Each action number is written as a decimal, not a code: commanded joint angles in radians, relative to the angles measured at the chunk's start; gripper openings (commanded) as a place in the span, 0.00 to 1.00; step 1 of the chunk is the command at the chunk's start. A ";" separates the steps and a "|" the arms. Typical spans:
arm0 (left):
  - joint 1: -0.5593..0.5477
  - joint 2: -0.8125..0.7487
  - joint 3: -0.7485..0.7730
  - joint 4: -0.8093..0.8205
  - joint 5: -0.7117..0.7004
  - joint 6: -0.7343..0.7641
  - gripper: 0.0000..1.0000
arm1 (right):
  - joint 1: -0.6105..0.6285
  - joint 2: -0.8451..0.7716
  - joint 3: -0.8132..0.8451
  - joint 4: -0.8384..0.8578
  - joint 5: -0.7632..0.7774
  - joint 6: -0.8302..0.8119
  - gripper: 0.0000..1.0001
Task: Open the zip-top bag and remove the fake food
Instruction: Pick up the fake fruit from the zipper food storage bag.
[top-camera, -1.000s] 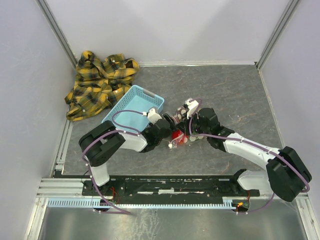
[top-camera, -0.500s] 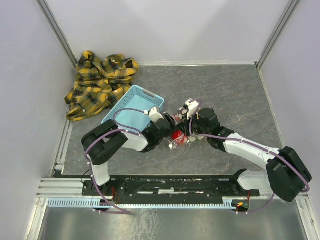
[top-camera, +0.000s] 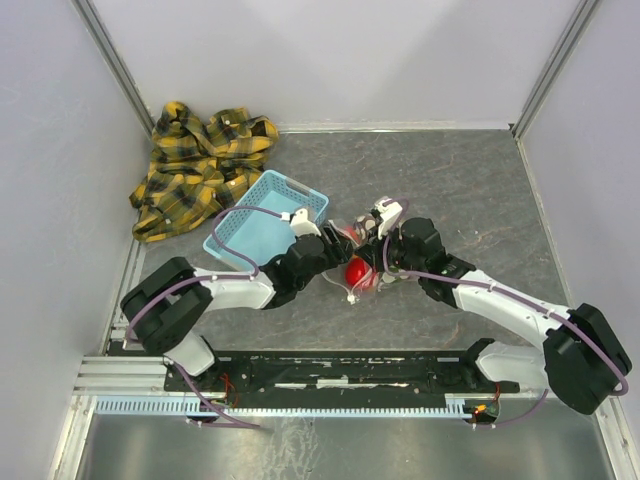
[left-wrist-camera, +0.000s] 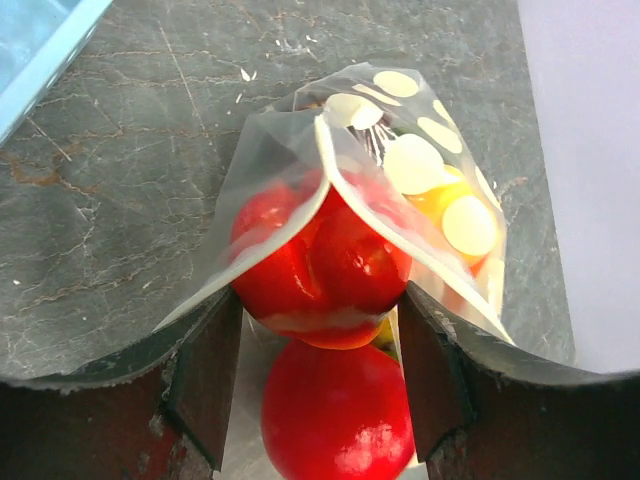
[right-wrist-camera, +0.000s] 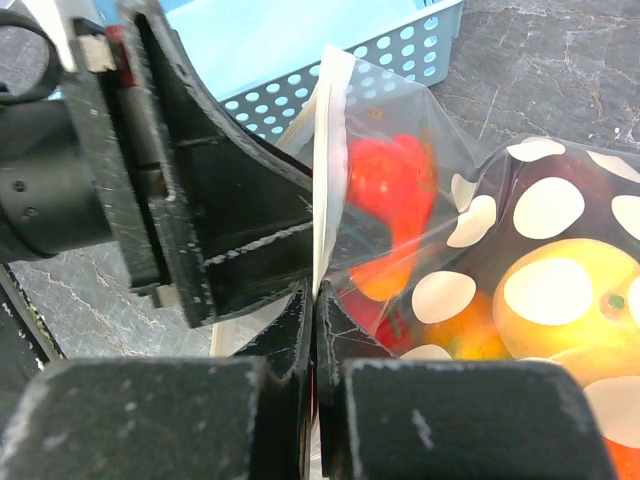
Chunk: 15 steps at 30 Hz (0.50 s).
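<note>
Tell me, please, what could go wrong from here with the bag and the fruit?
1. Film from the bag drapes over the red fruit between the fingers of the left gripper. Pulling may drag the bag along instead of freeing the fruit.
2. The right gripper pinches only the bag's thin edge, which could slip out under that pull.
3. With the mouth open, other fruit might spill out and roll away.

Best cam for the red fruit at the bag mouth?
Left wrist: the red fruit fills the centre between the left fingers, at the mouth of the bag. Top external shows only a small red spot. Right wrist shows it through plastic, partly hidden.
</note>
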<state>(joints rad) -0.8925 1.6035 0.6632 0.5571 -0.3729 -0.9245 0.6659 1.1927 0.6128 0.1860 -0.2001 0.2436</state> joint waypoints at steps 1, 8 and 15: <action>0.003 -0.072 -0.021 -0.049 0.061 0.069 0.46 | 0.004 -0.013 0.000 0.012 0.036 0.009 0.02; 0.002 -0.137 -0.067 -0.101 0.119 0.068 0.45 | 0.005 -0.042 -0.011 0.029 0.064 0.025 0.02; 0.005 -0.183 -0.076 -0.150 0.164 0.092 0.45 | 0.005 -0.052 -0.027 0.037 0.054 0.034 0.02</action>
<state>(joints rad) -0.8913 1.4464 0.5888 0.4435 -0.2520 -0.9028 0.6678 1.1713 0.5903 0.1776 -0.1623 0.2653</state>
